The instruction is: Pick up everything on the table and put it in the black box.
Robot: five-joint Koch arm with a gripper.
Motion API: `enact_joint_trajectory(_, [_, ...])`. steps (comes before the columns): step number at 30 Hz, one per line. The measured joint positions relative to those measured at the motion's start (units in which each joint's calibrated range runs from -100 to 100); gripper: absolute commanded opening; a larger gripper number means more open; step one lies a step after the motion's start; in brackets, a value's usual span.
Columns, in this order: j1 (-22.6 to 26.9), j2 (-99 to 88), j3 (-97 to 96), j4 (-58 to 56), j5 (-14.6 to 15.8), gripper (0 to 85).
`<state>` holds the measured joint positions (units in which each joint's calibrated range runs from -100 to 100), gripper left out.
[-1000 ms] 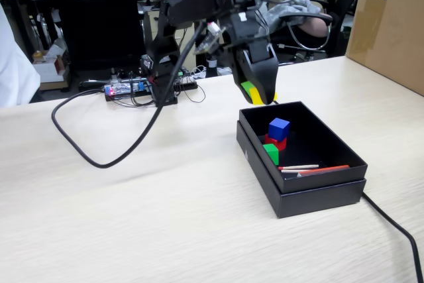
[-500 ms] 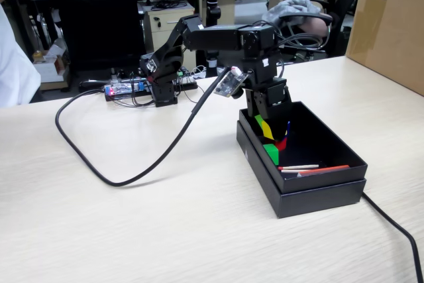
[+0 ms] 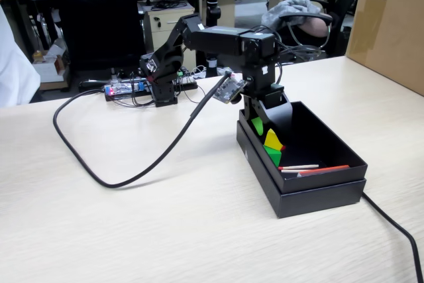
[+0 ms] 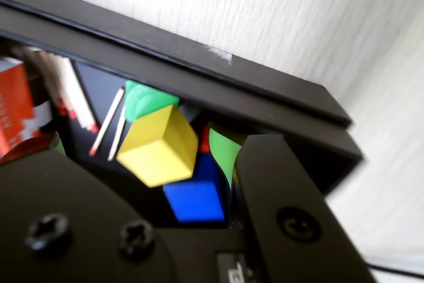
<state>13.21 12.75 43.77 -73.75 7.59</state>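
The claw [image 3: 265, 127] fills the far-left corner of the black box [image 3: 331, 164], with the yellow cube [image 3: 272, 140], green cube [image 3: 271, 155] and blue cube [image 4: 195, 197] crowded beneath it. Thin sticks [image 3: 311, 168] lie along the front wall. The right half of the floor lies bare. A black cable [image 3: 119, 177] loops across the bench [image 3: 165, 230] to the left.
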Motion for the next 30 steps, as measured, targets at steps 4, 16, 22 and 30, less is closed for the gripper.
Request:
enact_joint_trajectory(4, [-0.6,-17.6,-4.5,0.0,0.0,46.4])
enact_joint_trajectory(16, [-10.0,-70.8,-47.0,4.7,-0.5,48.9])
enact_joint_trajectory(22, [-11.9,-90.0,-75.8,20.2,-0.7,49.7])
enact_joint_trajectory(30, [-13.5,-108.3,-104.2,41.5,-3.4,50.5])
